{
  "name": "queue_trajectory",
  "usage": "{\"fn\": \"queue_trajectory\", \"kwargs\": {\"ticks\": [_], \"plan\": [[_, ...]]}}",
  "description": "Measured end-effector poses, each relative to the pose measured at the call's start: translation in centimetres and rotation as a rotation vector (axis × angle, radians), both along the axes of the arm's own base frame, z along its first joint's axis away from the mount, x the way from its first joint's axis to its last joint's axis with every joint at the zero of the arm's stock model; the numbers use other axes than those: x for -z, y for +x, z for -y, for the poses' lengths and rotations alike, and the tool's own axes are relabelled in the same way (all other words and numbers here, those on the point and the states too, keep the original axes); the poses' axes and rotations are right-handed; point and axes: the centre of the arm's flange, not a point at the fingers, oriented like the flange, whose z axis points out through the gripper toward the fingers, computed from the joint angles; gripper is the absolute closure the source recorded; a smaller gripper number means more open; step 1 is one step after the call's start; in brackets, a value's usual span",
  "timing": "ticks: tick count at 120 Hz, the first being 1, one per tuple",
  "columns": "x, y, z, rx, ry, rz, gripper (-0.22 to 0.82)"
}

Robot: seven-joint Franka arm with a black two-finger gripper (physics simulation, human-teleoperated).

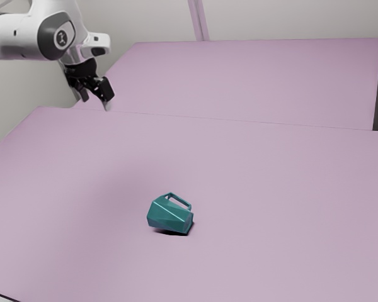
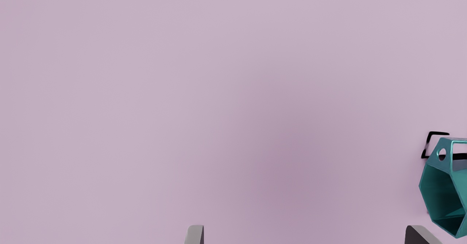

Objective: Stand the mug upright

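In the exterior view my gripper (image 1: 96,100) hangs high at the upper left, well away from the mug. The teal faceted mug (image 1: 170,215) lies on its side on the table, its handle pointing up and toward the exterior view's right. In the wrist view my gripper (image 2: 304,234) stands open, its two fingers wide apart with bare tabletop beneath. Beside one finger and cut off by the picture's edge is the mug (image 2: 430,180), with its hollow mouth and part of its handle showing.
A pink-lilac table (image 1: 271,189) carries the mug. Behind it, another pink surface (image 1: 258,82) stretches along a pale wall (image 1: 290,19). A soft shadow falls on the table beside the mug.
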Motion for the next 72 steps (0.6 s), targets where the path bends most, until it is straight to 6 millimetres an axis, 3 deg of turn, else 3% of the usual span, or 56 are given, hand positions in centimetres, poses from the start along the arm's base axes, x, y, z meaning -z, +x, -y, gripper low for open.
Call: {"fn": "queue_trajectory", "kwargs": {"ticks": [16, 38, 72], "plan": [[0.9, -1.6, -0.2, -0.013, -0.044, -0.003, 0.00], [6.6, -3.7, -0.9, -0.100, -0.233, -0.054, 0.00], [13.1, -5.8, -3.1, -0.238, -0.433, -0.120, 0.00]]}}
